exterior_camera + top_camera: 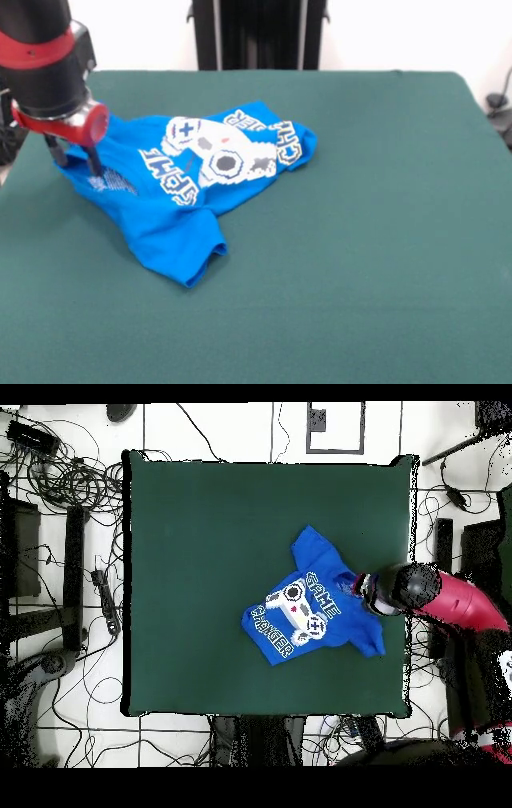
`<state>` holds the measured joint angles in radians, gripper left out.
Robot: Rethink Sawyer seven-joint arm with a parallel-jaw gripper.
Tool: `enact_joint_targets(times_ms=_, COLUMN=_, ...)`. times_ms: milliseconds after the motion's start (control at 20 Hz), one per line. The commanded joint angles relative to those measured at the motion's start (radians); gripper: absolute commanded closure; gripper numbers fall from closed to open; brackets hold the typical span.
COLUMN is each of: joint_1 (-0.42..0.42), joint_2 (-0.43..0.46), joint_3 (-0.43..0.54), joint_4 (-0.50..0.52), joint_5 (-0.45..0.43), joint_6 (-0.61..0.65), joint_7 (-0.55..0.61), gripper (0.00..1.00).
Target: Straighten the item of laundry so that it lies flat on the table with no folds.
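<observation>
The blue T-shirt [172, 220] lies crumpled on the green table [368, 240], print side up, with its white controller print and letters creased. One sleeve points toward the table's front. My gripper [75, 158] is at the shirt's left edge, down at cloth level. Its fingers stand apart with blue cloth between them. In the overhead view the shirt [345, 629] lies right of the table's [200, 534] middle and the gripper [369, 592] is over its right edge.
The shirt's gripped edge is close to the table's side edge [410, 584]. The black pedestal [256, 32] stands behind the table's far side. Cables [60, 474] cover the floor around the table.
</observation>
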<state>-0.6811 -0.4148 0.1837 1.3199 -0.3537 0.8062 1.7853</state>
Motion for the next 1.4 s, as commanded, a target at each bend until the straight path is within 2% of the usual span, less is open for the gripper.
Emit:
enact_joint_targets(times_ms=50, joint_1=0.023, joint_2=-0.011, joint_3=0.13, joint_4=0.011, joint_5=-0.042, joint_6=0.081, joint_7=-0.241, gripper=0.0)
enact_joint_targets(times_ms=800, joint_1=0.028, joint_2=-0.054, joint_3=0.121, joint_4=0.076, joint_5=-0.057, joint_6=0.008, joint_7=-0.165, gripper=0.0)
enact_joint_targets(times_ms=1400, joint_1=0.061, joint_2=-0.105, joint_3=0.105, joint_4=0.172, joint_5=-0.039, joint_6=-0.113, joint_7=-0.027, gripper=0.0)
